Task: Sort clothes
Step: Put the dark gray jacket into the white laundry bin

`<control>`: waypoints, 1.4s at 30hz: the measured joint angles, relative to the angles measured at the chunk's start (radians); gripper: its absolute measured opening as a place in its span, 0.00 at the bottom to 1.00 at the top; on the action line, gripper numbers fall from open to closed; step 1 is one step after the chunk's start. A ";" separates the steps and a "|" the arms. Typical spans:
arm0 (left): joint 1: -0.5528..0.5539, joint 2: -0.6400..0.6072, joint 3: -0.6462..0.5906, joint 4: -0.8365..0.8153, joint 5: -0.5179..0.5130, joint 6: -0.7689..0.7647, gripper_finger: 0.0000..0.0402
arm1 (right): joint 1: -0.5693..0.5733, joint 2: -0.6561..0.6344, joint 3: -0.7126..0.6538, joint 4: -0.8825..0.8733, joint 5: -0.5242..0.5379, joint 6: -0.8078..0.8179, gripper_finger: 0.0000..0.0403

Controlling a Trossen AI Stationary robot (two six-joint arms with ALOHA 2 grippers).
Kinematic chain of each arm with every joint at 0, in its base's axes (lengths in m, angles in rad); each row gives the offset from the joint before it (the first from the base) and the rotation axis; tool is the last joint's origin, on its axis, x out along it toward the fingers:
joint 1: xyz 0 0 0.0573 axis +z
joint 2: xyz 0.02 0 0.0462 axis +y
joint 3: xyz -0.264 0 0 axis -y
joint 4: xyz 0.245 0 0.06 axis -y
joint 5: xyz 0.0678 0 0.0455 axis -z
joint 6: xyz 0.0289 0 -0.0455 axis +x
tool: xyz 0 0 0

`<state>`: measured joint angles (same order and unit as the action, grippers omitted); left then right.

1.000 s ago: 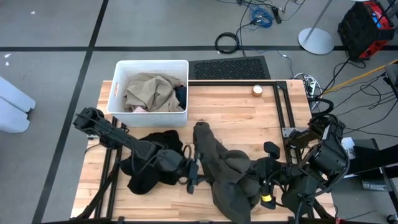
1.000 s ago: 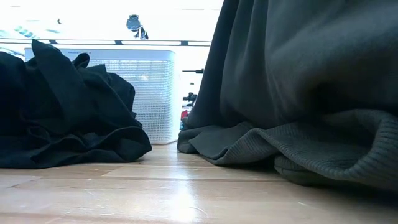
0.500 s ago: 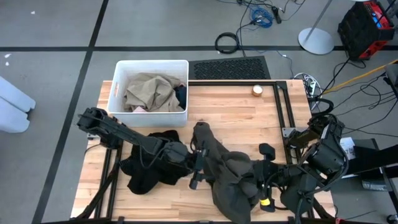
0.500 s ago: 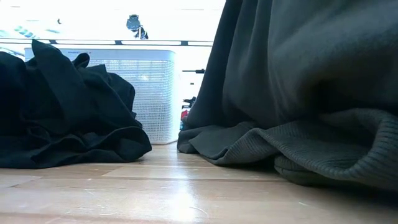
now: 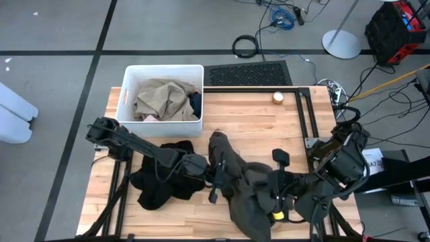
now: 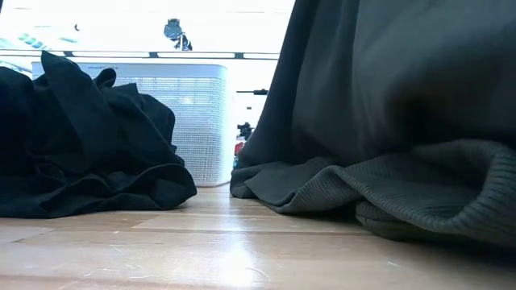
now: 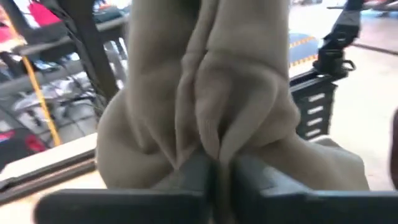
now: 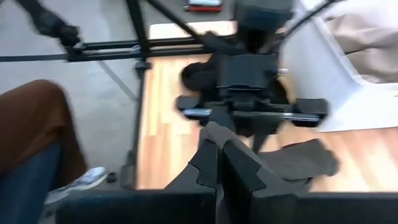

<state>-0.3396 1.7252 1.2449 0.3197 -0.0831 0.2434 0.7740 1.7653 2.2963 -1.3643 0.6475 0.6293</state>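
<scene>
While my left gripper (image 7: 217, 171) pinches the olive-brown garment (image 5: 245, 191), my right gripper (image 8: 221, 168) clamps its other side. Black garment (image 5: 164, 178) lies beside it.

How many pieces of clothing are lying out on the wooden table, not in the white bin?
2: a black garment near the table's left front, and an olive-brown garment at the middle front. Folds may hide more.

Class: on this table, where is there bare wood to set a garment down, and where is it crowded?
Bare wood lies right of the white plastic bin, between it and the small round object. The near half is crowded: black fabric pile, olive-brown garment, left gripper, right gripper.
</scene>
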 joint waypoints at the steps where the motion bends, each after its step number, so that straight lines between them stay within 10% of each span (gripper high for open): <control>1: -0.006 0.000 0.012 -0.006 -0.021 0.007 0.07 | -0.003 0.000 0.000 -0.009 0.025 -0.005 0.00; 10: -0.110 -0.085 0.199 -0.081 -0.458 0.389 0.03 | -0.046 -0.004 0.000 -0.042 0.539 -0.080 0.00; 16: -0.131 -0.107 0.461 -0.064 -0.635 0.632 0.02 | -0.088 -0.053 0.002 0.141 0.925 -0.458 0.00; 29: -0.021 -0.098 0.837 -0.362 -0.558 0.481 0.02 | -0.235 -0.109 0.013 0.963 0.845 -1.435 0.00; 36: -0.088 -0.097 0.852 -0.686 -0.556 0.396 0.02 | -0.162 -0.107 0.011 0.958 0.903 -1.420 0.00; 42: -0.147 -0.097 0.853 -1.012 -0.551 0.166 0.02 | -0.034 -0.089 0.010 0.755 0.906 -1.063 0.00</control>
<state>-0.4868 1.6281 2.0979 -0.6921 -0.6339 0.4091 0.7402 1.6762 2.3066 -0.6089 1.5535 -0.4338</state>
